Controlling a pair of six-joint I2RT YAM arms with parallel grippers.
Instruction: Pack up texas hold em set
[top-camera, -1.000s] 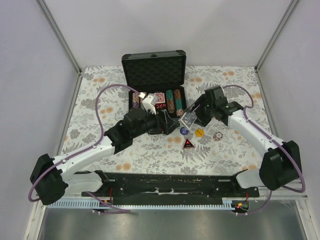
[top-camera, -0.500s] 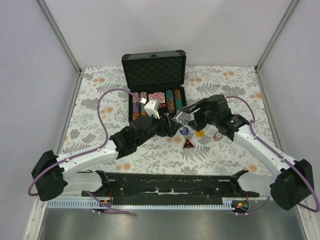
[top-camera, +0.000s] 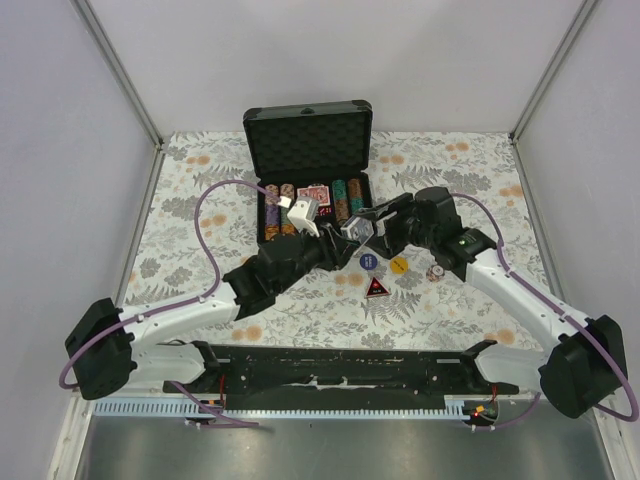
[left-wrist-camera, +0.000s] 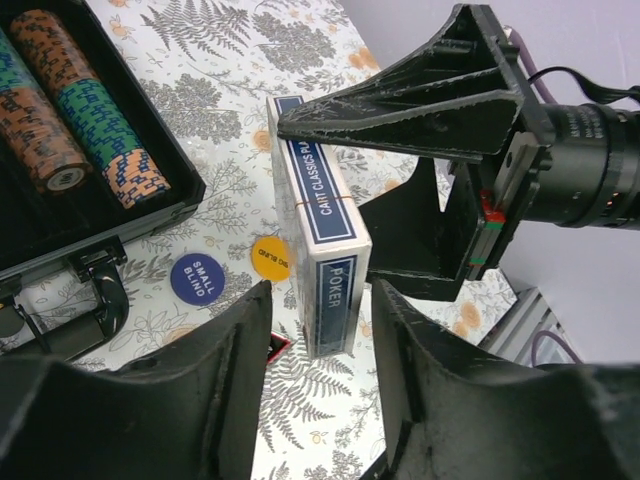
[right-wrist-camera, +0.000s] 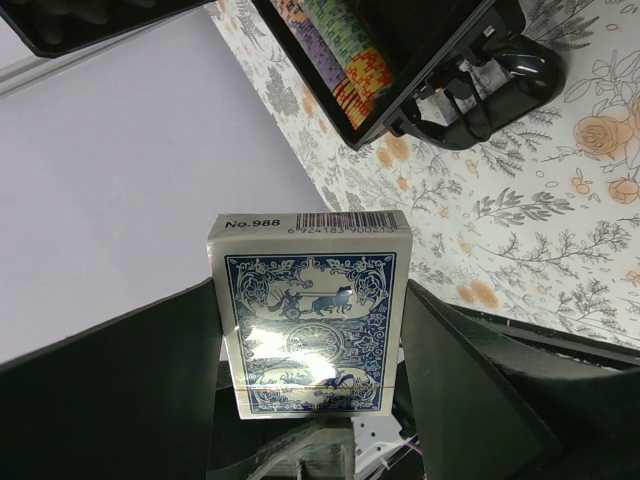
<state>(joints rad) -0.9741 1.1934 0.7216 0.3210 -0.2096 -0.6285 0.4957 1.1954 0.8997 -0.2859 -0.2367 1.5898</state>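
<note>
The right jaws grip the blue deck (left-wrist-camera: 322, 215) in the air just in front of the case (top-camera: 308, 140), and the open left jaws sit either side of it, so the left should squeeze its flat sides tight before the right lets go.

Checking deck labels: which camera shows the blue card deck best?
Right wrist: the blue card deck sits mid-frame, its whole printed back and barcode facing the lens, between the right fingers. Left wrist shows only its narrow side and end flap. Top external shows just a small, partly hidden patch.
</note>
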